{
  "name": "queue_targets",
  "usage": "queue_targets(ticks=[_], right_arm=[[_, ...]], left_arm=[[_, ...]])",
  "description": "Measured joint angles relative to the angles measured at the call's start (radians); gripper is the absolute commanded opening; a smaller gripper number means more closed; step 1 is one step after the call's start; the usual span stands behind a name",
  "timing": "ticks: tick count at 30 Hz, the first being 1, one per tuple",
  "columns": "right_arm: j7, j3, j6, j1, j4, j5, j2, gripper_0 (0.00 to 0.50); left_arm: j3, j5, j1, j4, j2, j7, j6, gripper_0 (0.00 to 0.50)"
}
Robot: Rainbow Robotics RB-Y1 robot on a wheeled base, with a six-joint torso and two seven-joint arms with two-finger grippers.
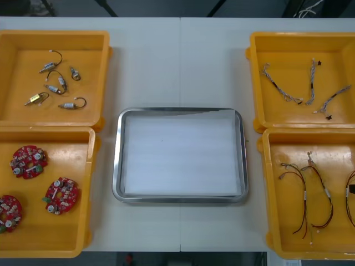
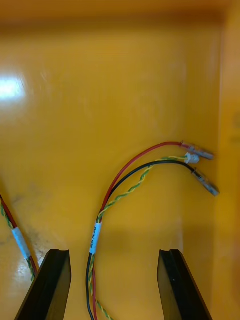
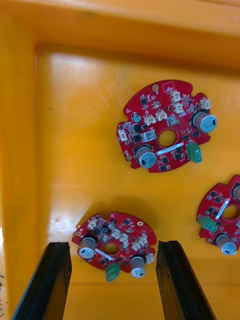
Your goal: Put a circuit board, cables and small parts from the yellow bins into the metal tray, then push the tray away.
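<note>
Status: metal tray (image 1: 117, 160) at frame centre in the front view, white inside, nothing loaded. By my reading no step of the task is done yet.

Left gripper (image 3: 112, 245): fingers set wide, low over the lower-left yellow bin (image 1: 61, 233), straddling the nearest circuit board (image 3: 114, 244). Two more boards (image 3: 165, 126) (image 3: 222, 212) lie beyond it, apart from it.

Right gripper (image 2: 114, 252): fingers equally wide, over the lower-right bin (image 1: 277, 221). One red and yellow cable (image 2: 125, 185) runs up between the fingers, closer to one of them than to the other.

Risks for you to watch:
- The board lies flat on the bin floor, with tall cylindrical components and a green connector at its edge. Pads that close on those rather than on the rim may tip or drop it.
- The cable is thin and off-centre, so a close could take a single strand or miss.
- A second cable (image 2: 17, 240) sits just outside one finger and may snag on descent.

View notes: the wrist views give the finger gaps and component detail. The front view gives the layout: small metal parts (image 1: 55, 83) upper left, blue and white cables (image 1: 302, 83) upper right, and the lower-right cables (image 1: 305, 194) lying close together, so you may lift two.
</note>
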Motion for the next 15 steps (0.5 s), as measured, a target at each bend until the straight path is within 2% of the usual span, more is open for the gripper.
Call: queue_targets(ticks=[10, 15], right_arm=[[0.015, 0.042, -0.026, 0.000, 0.020, 0.056, 0.034, 0.500], [0.025, 0.064, -0.051, 0.000, 0.036, 0.073, 0.045, 0.500]], left_arm=[[-0.064, 0.020, 0.004, 0.064, 0.031, -0.046, -0.058, 0.500], [-0.067, 0.029, 0.051, 0.066, 0.050, -0.046, -0.115, 0.500]])
